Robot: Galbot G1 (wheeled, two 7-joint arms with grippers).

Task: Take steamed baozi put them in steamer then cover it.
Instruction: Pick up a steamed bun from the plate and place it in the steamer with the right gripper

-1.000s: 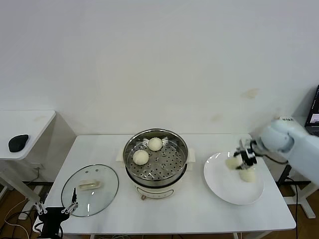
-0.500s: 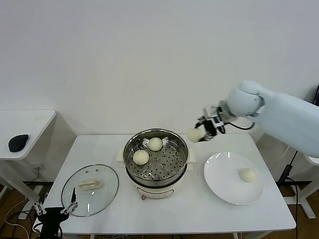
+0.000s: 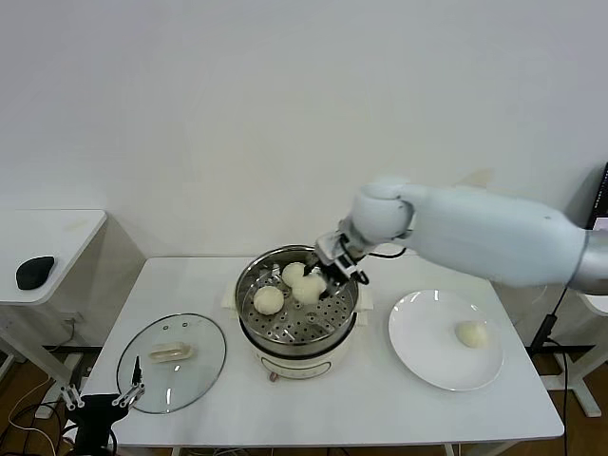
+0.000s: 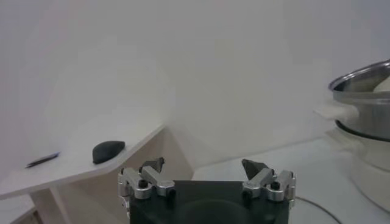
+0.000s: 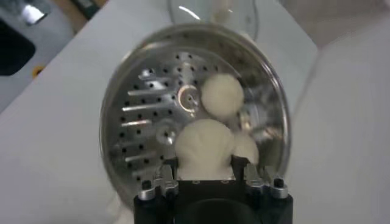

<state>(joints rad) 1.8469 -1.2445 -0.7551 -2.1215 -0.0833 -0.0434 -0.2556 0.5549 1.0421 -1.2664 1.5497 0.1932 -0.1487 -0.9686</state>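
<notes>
Two baozi (image 3: 269,299) already sit in the steamer (image 3: 296,309). Right end effector (image 3: 323,283) pinches a third bun (image 3: 307,289) low over the perforated floor. Fourth bun (image 3: 471,333) waits on the white plate (image 3: 423,356). Glass cover (image 3: 172,362) lies on the surface (image 3: 361,399), not yet placed. Left end effector (image 3: 100,402) idle, fingers spread, near the cover.

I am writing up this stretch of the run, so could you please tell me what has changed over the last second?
The right gripper carried one baozi up off the white plate, leftward, and down into the steamer, still shut on it. Unchanged: two buns in the steamer, one bun on the plate, the cover on the table, the left gripper parked open.
</notes>
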